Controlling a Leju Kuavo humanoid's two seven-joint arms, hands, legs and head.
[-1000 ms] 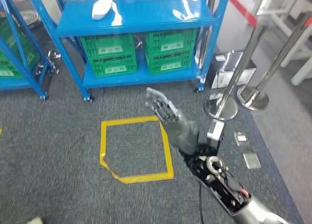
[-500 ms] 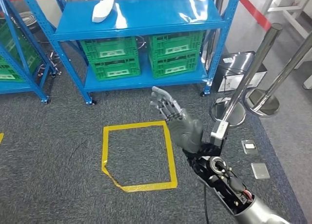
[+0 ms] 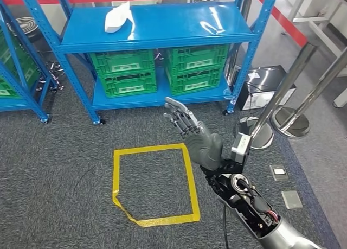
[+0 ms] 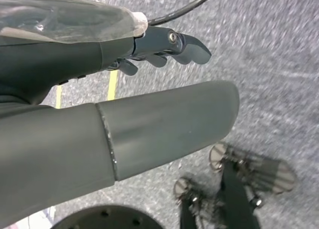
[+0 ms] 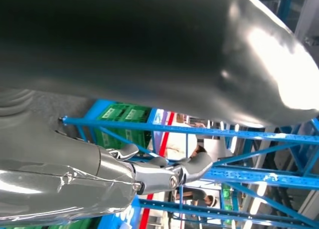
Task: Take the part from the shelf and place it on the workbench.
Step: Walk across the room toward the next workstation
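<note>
Reaching forward over the grey carpet, our right hand (image 3: pixel 196 138) was spread flat with its fingers apart and held nothing. Well ahead of it and off to its left, the white part (image 3: pixel 115 17) lay on the top board of the blue shelf (image 3: pixel 172 26). Our left hand (image 4: pixel 112 89) also gripped nothing, its fingers (image 4: pixel 180 42) loosely extended.

Shelf top (image 3: pixel 172 26) open above; blue uprights (image 3: pixel 256 43) flank sides.

I'm working in a warehouse-like workshop. Blue steel shelving (image 3: pixel 155 32) holds green plastic crates (image 3: pixel 122 70). Yellow tape (image 3: pixel 153 184) marks the grey carpet (image 3: pixel 53 173).
</note>
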